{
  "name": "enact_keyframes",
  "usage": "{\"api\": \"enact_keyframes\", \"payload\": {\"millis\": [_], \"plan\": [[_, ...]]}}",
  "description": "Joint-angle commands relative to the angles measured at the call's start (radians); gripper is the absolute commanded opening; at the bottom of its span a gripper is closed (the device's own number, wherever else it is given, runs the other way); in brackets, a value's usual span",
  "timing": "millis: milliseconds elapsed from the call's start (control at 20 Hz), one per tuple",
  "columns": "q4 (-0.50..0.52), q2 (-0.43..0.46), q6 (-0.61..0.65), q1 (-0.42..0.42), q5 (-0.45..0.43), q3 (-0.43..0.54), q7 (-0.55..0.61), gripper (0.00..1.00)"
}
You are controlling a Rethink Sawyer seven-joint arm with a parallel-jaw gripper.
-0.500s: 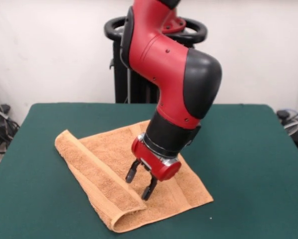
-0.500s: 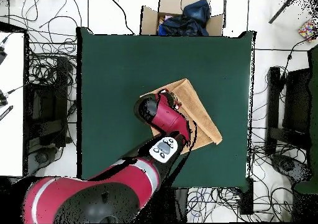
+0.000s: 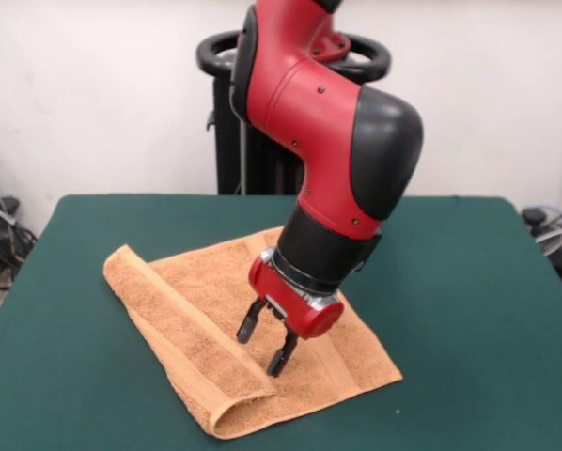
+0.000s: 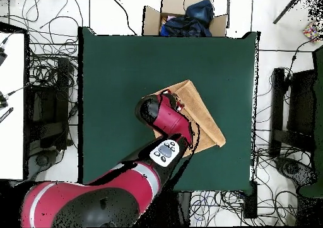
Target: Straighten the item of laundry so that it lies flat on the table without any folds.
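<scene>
The orange-tan towel (image 3: 206, 319) lies on the dark green table (image 3: 469, 310), with its left strip folded over onto itself along a long diagonal fold (image 3: 182, 329). In the overhead view the towel (image 4: 205, 115) shows mostly to the right of the arm. My gripper (image 3: 264, 342) hangs just above the towel near the inner edge of the folded strip, fingers (image 3: 282, 355) spread and empty. The red and black arm hides the towel's far middle part.
A cardboard box (image 4: 183, 18) with dark cloth stands beyond the table's far edge in the overhead view. Cables and equipment (image 4: 47, 80) lie on the floor around the table. The black pedestal (image 3: 229, 113) stands behind the table.
The arm has shifted very slightly; the gripper stays open over the same spot on the towel. The towel has not moved.
</scene>
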Motion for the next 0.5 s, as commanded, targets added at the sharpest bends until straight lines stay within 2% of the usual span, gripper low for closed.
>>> {"api": "enact_keyframes", "payload": {"millis": [50, 300, 500], "plan": [[0.030, 0.006, 0.060, -0.046, 0.034, 0.121, 0.230, 1.00], [0.061, -0.038, 0.143, -0.114, 0.010, 0.210, 0.175, 1.00], [0.069, -0.038, 0.183, -0.101, 0.005, 0.196, 0.192, 1.00]]}}
